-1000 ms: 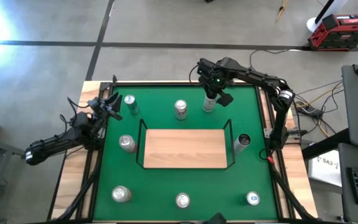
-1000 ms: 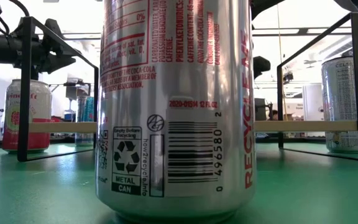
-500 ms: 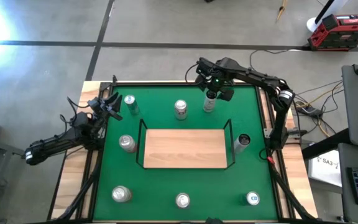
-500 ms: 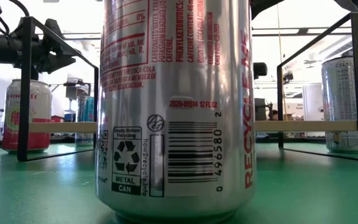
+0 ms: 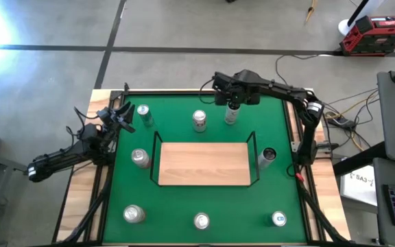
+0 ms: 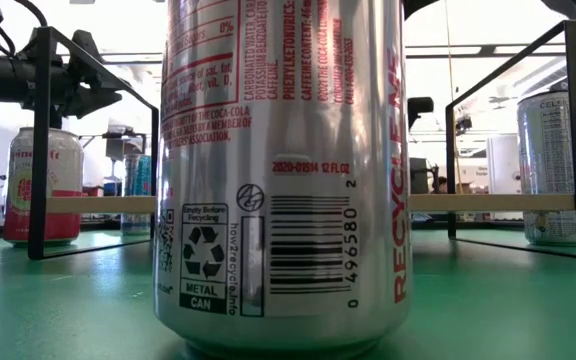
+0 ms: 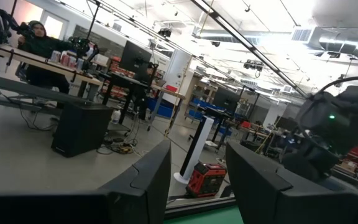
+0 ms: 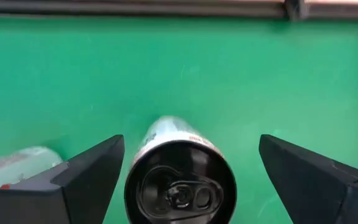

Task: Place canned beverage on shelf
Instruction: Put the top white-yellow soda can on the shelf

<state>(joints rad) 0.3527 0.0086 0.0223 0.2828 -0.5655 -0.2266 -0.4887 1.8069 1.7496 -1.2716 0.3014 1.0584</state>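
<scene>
A silver can [image 5: 230, 116] stands upright on the green table near its far edge. My right gripper [image 5: 231, 103] hovers over it, pointing steeply down, open. In the right wrist view the can's top [image 8: 180, 186] shows between the two spread fingers of my right gripper [image 8: 191, 152], with a gap on each side. The shelf [image 5: 204, 163], a light-wood board inside a black wire rail, lies at the table's middle with nothing on it. My left gripper [image 5: 118, 116] waits part open at the table's left edge, raised and pointing outward.
Several more cans stand around the shelf: one [image 5: 199, 121] just left of the targeted can, others at far left [image 5: 143, 114], left [image 5: 140, 158], right [image 5: 267, 156] and along the near edge [image 5: 201, 221]. That near can [image 6: 283, 170] fills the low view.
My right gripper has rolled about its own axis above the can and shifted a little toward the table's left edge, staying open. The can has not moved.
</scene>
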